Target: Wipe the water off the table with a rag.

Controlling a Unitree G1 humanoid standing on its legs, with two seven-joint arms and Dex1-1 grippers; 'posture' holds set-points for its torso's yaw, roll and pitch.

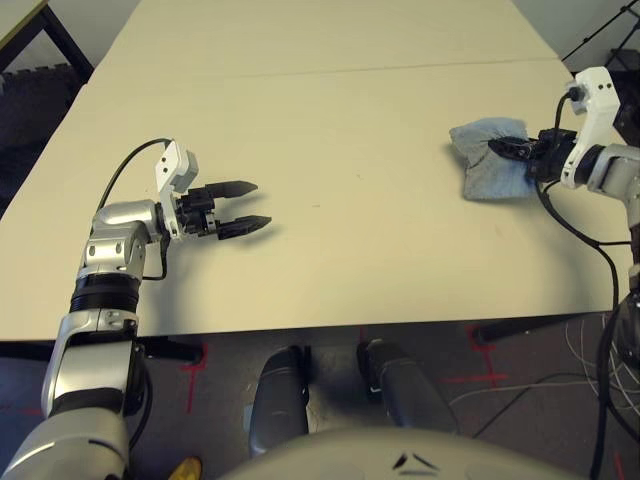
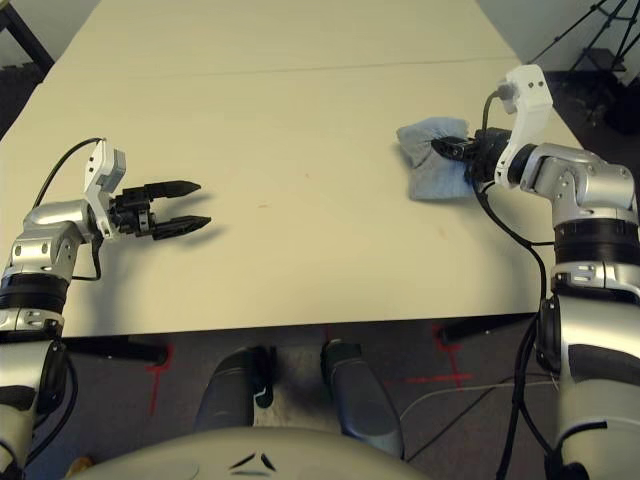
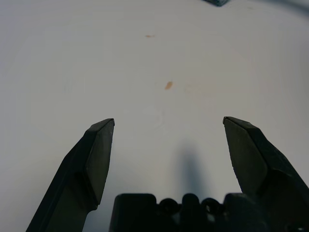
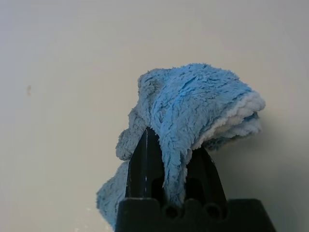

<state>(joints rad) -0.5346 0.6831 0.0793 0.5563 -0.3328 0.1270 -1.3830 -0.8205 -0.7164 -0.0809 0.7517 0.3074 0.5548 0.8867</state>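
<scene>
Here, late stage | right tool (image 2: 447, 149) closed on a fold of the rag (image 2: 428, 165), which lies at the desk's (image 2: 300, 120) right side | left tool (image 1: 246, 206) wide open, empty | only small stains mid-desk, no water seen; wiping judged done.

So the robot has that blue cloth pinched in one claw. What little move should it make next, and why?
Probably open the right gripper, shut on the rag, to let the cloth go at the table's right side, then draw back. The small amber marks on the table are stains, not water, well apart from the rag, between the two arms. The left gripper hangs open beside them and holds nothing, and the wiping looks finished, so the right arm has only to put the rag down.
</scene>
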